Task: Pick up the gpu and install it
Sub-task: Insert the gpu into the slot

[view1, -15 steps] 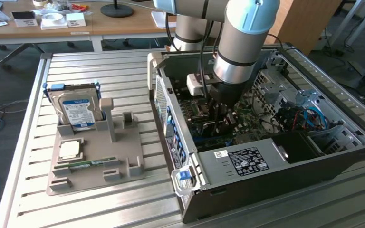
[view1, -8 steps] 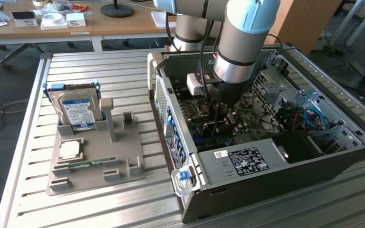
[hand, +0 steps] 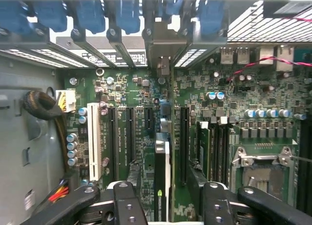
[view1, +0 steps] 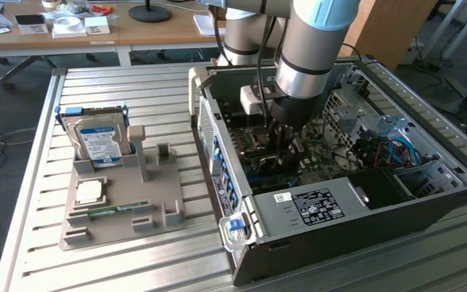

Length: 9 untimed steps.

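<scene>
Green gpu [hand: 163, 178]: stands on edge in a slot of the motherboard [hand: 122, 83], inside the case [view1: 428, 201], dark face and board seen edge-on.
Long axis: runs from the bracket [hand: 163, 49] at the case's rear wall straight back toward the wrist; in the exterior view that is roughly 9 to 3 o'clock, bracket end at 9, as best I can judge.
Seating: looks level and home in its slot, a judgement only, since the lower edge is hidden.
Gripper [hand: 170, 205]: centred over the card's inner end, arm reaching down into the case [view1: 286, 152].
Fingers [hand: 129, 205]: spread wide, one on each side of the card, a clear gap on both sides; nothing is gripped or touched.
Key relation: the card lies midway between the pads, its broad faces facing them, so the jaws would close across its thickness.
Neighbours: CPU socket [hand: 261, 169] just beside, across the RAM slots.
Power supply [view1: 311, 207]: about 5 o'clock from the gripper in the exterior view.
Holder [view1: 165, 222]: well apart at 8 o'clock, outside the case, carrying the hard drive [view1: 95, 143].
</scene>
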Each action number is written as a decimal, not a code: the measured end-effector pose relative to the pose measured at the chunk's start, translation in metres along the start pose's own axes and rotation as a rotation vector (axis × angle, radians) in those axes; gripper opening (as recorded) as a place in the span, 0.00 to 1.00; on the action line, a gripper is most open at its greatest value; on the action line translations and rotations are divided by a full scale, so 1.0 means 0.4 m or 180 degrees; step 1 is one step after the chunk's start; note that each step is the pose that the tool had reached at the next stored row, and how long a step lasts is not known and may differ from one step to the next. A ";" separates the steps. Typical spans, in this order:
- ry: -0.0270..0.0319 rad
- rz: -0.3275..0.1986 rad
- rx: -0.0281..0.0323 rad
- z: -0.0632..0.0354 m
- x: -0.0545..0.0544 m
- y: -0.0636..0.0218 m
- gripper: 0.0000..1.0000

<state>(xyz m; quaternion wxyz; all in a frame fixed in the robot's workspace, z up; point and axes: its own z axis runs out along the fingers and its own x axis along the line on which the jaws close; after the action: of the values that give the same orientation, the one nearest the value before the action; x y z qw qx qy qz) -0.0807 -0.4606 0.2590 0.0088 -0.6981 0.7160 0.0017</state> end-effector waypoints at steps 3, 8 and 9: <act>0.0000 0.0000 0.0000 -0.020 0.000 0.000 0.51; 0.0001 0.0000 0.0000 -0.050 -0.001 -0.001 0.51; 0.0002 0.0000 0.0000 -0.056 -0.001 -0.001 0.51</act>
<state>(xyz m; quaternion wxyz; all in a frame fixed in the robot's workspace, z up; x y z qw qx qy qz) -0.0807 -0.4606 0.2814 0.0086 -0.6981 0.7160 0.0015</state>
